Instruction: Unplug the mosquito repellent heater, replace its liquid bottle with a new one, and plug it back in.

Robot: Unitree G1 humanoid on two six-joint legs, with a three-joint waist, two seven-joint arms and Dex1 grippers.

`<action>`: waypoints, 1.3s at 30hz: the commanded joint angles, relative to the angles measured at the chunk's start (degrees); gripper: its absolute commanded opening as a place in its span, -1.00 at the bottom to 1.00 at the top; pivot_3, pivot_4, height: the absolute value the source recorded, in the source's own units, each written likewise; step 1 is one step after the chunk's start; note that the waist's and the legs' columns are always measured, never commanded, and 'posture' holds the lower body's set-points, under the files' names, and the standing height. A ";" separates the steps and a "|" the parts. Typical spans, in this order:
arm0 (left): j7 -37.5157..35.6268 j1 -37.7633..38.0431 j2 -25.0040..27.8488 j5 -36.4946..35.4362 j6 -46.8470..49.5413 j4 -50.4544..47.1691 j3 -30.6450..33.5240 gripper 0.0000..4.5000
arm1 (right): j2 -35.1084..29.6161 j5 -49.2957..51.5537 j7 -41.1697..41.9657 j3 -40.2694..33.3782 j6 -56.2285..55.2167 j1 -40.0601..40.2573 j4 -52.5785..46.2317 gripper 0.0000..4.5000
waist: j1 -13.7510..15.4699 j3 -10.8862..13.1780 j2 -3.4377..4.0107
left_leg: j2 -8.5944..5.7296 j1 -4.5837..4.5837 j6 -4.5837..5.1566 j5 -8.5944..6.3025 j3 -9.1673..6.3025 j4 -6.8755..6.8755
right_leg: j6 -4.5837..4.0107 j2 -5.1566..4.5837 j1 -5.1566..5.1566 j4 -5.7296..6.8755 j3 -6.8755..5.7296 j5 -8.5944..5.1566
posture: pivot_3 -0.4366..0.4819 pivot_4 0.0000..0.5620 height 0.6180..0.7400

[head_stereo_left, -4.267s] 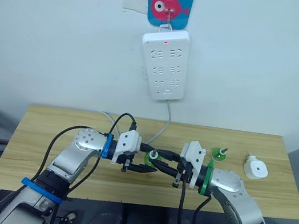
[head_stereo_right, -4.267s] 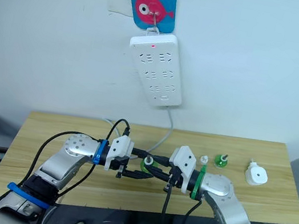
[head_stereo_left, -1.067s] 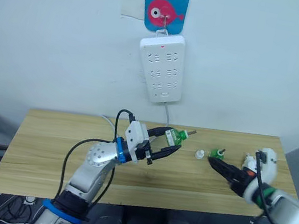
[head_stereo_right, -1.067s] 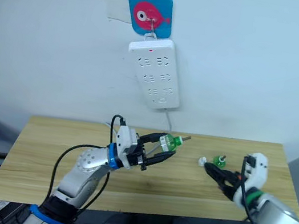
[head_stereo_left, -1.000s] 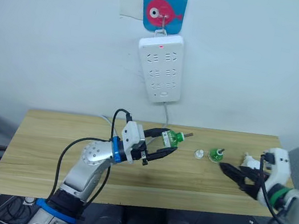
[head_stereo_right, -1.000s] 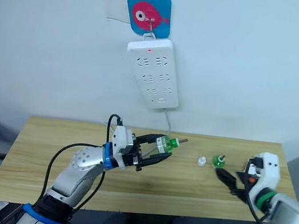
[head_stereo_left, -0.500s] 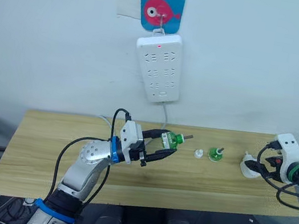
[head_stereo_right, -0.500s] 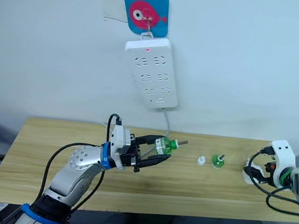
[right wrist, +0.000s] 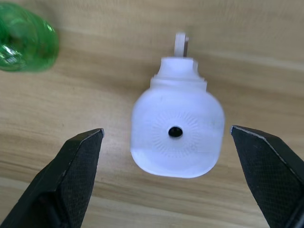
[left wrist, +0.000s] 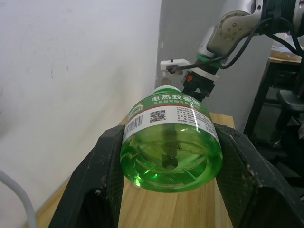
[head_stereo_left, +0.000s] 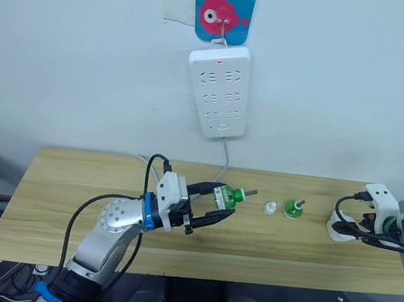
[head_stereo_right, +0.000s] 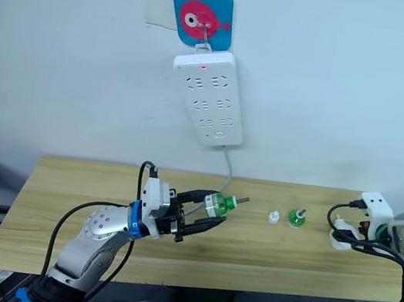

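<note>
The mosquito repellent heater [right wrist: 176,137], small, white and rounded, lies on the wooden table [head_stereo_left: 62,189] near its right end, vent hole facing up. My right gripper [right wrist: 166,130] hovers over it, open, one finger on each side and not touching. My left gripper [head_stereo_left: 217,207] is shut on a green liquid bottle [left wrist: 171,142], held on its side above the table's middle with its wick pointing right. A second green bottle [head_stereo_left: 292,210] stands upright on the table between the two grippers.
A small white cap [head_stereo_left: 269,207] lies just left of the standing bottle. On the wall hangs a white power strip [head_stereo_left: 217,90] from a blue fish hook [head_stereo_left: 223,10], with its cable running down to the table's back edge.
My right arm has swung right, from near the standing bottle to over the heater. The left gripper keeps the bottle and has risen. The view has shifted a little.
</note>
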 commanded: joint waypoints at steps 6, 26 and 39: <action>0.28 0.91 0.76 -1.01 0.64 -4.24 0.22 0.00 | 2.78 -5.40 4.30 -1.58 -3.63 -3.91 7.70 0.99 | 0.20 0.03 0.00 | -0.01 0.00 0.00 0.00 -0.01 -0.01 | -0.01 0.00 -0.01 -0.01 -0.01 0.00 | -0.11 0.06 1.00; -0.11 0.88 1.58 -1.29 2.23 -5.30 0.22 0.00 | 6.63 -13.34 6.67 -4.38 -10.70 -9.38 24.40 0.99 | 1.06 0.32 -0.02 | -0.01 -0.01 0.00 0.00 0.01 -0.02 | -0.02 0.00 0.00 -0.02 0.00 0.01 | -0.10 0.12 1.00; -0.26 0.81 2.04 -1.40 2.38 -5.32 0.21 0.00 | 7.23 -16.93 8.89 -4.66 -15.65 -9.85 27.63 0.99 | 1.04 1.05 -0.03 | -0.01 0.00 -0.01 0.00 0.00 -0.03 | -0.02 -0.02 -0.01 -0.02 0.00 0.01 | -0.11 0.13 1.00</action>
